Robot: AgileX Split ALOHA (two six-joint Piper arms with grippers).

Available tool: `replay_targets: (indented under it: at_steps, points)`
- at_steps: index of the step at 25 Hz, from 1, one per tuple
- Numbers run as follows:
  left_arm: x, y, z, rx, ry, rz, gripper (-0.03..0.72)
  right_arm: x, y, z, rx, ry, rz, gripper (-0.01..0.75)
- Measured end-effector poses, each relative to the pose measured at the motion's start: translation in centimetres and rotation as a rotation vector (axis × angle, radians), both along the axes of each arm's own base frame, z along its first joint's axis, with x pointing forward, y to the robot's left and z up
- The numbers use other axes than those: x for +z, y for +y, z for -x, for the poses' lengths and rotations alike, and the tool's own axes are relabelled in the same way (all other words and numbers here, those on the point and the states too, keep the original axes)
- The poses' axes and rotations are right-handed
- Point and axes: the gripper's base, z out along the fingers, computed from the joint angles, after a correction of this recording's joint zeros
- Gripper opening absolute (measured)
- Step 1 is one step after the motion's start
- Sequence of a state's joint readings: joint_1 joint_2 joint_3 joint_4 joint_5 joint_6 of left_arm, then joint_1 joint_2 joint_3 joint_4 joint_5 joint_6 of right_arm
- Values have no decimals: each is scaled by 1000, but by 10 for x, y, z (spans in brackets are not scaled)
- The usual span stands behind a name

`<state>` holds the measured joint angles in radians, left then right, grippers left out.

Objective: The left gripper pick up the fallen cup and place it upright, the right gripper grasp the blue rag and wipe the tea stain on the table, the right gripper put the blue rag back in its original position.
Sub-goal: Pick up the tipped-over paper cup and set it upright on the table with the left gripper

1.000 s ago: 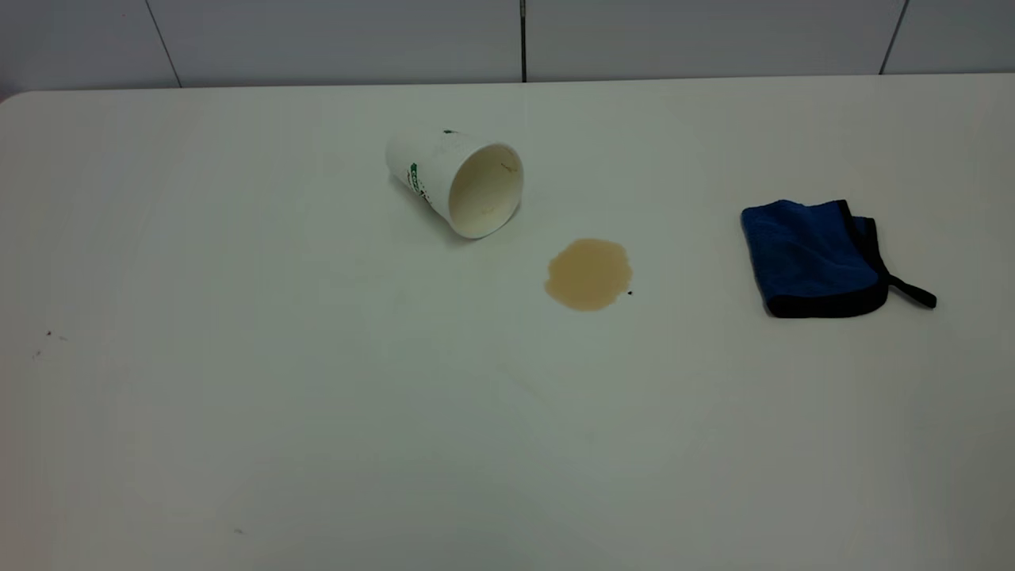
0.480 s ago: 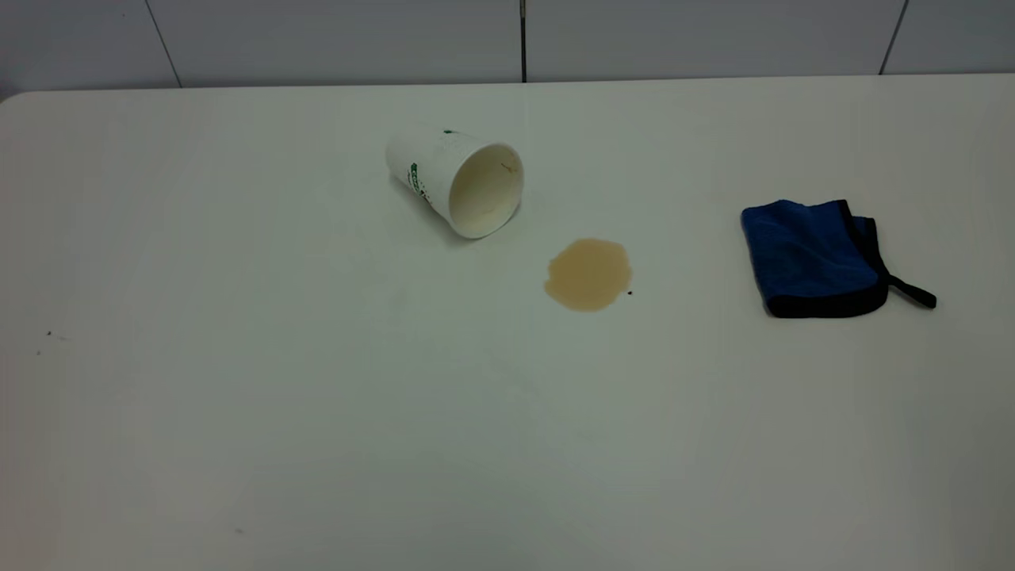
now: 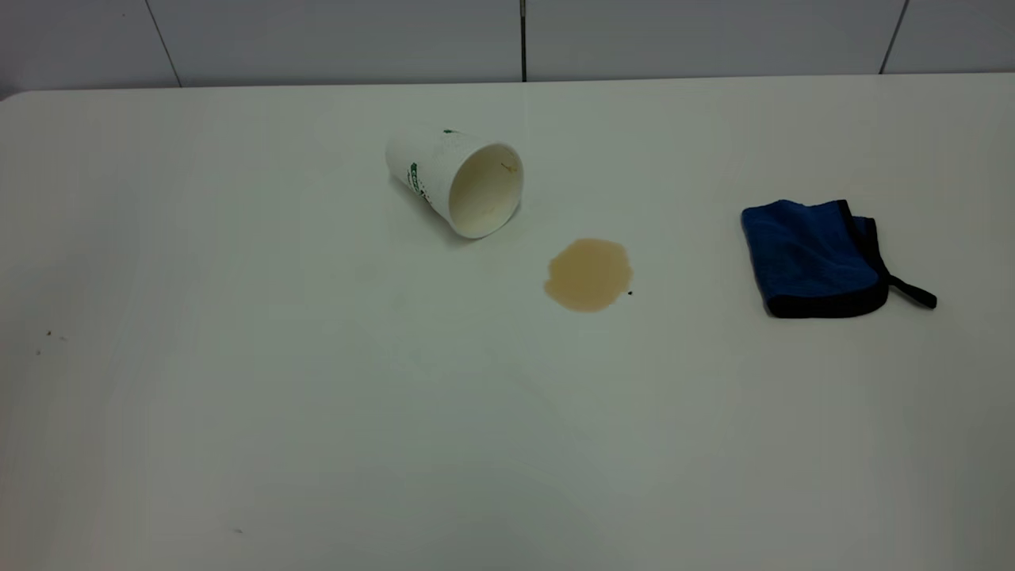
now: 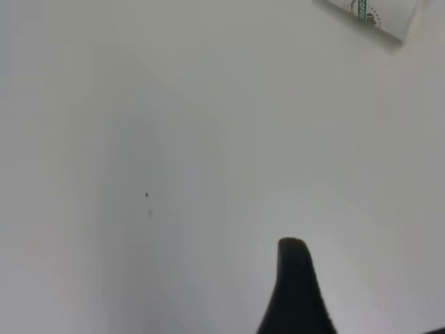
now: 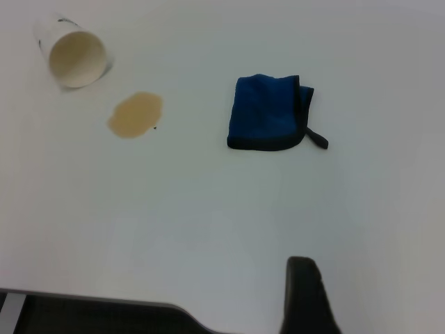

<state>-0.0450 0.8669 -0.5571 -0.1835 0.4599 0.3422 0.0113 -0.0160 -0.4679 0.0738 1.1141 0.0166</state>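
The cup [image 3: 455, 182], its green logo too small to read, lies on its side on the surface [image 3: 317, 396], well away from both hands; neither hand's spread is discernible. The tea stain [image 3: 588, 274] lies between the cup and the blue rag [image 3: 813, 258].

white cup [image 3: 454, 181] with green logo, light-brown tea stain [image 3: 588, 274], deep-blue rag [image 3: 817, 258] edged black, white counter [image 3: 317, 396].

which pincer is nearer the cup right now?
Probably left. The left wrist view shows part of the cup at the top edge, ahead of the left pincer's finger. In the right wrist view the cup sits far off, beyond the tea stain. Neither arm shows in the exterior view.
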Motion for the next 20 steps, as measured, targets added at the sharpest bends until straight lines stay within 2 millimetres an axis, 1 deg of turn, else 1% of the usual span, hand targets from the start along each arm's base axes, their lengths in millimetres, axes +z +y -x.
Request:
replay_targets:
  at_steps: [3, 5, 6, 8, 9, 12, 13, 15, 16, 19, 20]
  points:
    - [-8, -9, -39, -64, 34, -30, 583, 0, 0, 0, 0, 0, 0, 526]
    - [-12, -22, -66, -116, 56, -40, 583, 0, 0, 0, 0, 0, 0, 526]
    - [-18, -31, -79, -146, 72, -44, 583, 0, 0, 0, 0, 0, 0, 526]
    - [-32, -55, -105, -214, 109, -55, 583, 0, 0, 0, 0, 0, 0, 526]
    - [-37, -67, -117, -241, 112, -58, 583, 0, 0, 0, 0, 0, 0, 526]
    - [-66, -110, -152, -333, 171, -73, 583, 0, 0, 0, 0, 0, 0, 526]
    - [-71, -123, -163, -355, 173, -74, 583, 0, 0, 0, 0, 0, 0, 526]
    - [-92, -152, -183, -406, 198, -85, 583, 0, 0, 0, 0, 0, 0, 526]
    - [-97, -165, -192, -426, 195, -85, 583, 0, 0, 0, 0, 0, 0, 526]
    - [-125, -205, -213, -498, 223, -112, 583, 0, 0, 0, 0, 0, 0, 526]
    - [-130, -215, -219, -517, 226, -123, 583, 0, 0, 0, 0, 0, 0, 526]
